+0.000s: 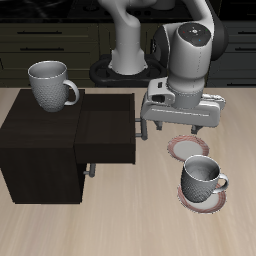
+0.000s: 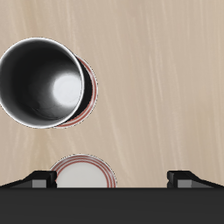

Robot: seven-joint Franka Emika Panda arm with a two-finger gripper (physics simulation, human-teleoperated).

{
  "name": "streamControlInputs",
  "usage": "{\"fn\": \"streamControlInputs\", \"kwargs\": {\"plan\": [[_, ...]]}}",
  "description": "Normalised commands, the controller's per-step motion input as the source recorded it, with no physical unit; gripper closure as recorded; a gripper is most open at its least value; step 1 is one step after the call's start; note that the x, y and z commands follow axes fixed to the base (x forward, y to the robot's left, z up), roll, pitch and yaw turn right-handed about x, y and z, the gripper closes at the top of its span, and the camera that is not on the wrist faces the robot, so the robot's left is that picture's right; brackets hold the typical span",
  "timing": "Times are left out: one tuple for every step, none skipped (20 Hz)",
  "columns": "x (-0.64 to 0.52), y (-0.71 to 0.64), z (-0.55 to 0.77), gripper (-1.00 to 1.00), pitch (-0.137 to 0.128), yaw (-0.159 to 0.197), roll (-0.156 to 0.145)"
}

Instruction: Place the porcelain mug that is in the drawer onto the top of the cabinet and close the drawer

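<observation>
The porcelain mug [image 1: 50,85] stands upright on the flat top of the dark cabinet [image 1: 35,150], near its back edge. The drawer [image 1: 105,130] sticks out of the cabinet toward my gripper, and its grey bar handle [image 1: 137,127] faces me. My gripper [image 1: 180,128] hangs just beyond the handle, low over the table, open and empty. In the wrist view the gripper [image 2: 114,179] has its fingers spread wide, with an empty plate right by the fingertips. The inside of the drawer is too dark to read.
A slightly smaller grey mug [image 1: 200,180] [image 2: 42,83] stands on a red-rimmed plate [image 1: 185,200] near the table's front edge. A second, empty plate [image 1: 187,148] [image 2: 83,172] lies under my gripper. The lower cabinet front has a small handle [image 1: 88,168].
</observation>
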Motion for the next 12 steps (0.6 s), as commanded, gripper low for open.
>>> {"fn": "streamControlInputs", "kwargs": {"plan": [[0.05, -0.07, -0.34, -1.00, 0.072, -0.053, 0.043], [0.09, -0.09, -0.28, -1.00, 0.023, 0.014, -0.030], [0.11, -0.16, -0.25, -1.00, 0.010, 0.017, -0.041], [0.09, -0.14, -0.32, -1.00, 0.045, -0.023, -0.015], [0.03, -0.20, -0.24, -1.00, 0.018, 0.043, -0.036], [0.07, -0.25, -0.22, -1.00, 0.013, -0.010, -0.081], [0.05, -0.18, -0.16, -1.00, 0.038, 0.000, 0.022], [0.04, -0.28, -0.12, -1.00, 0.006, 0.006, -0.075], [0.09, -0.24, 0.00, -1.00, -0.011, 0.011, -0.031], [0.00, -0.35, -0.03, -1.00, 0.016, -0.036, -0.028], [0.13, -0.66, 0.01, -1.00, -0.003, -0.043, -0.083], [0.04, -0.35, 0.00, -1.00, -0.015, -0.016, -0.034]]}}
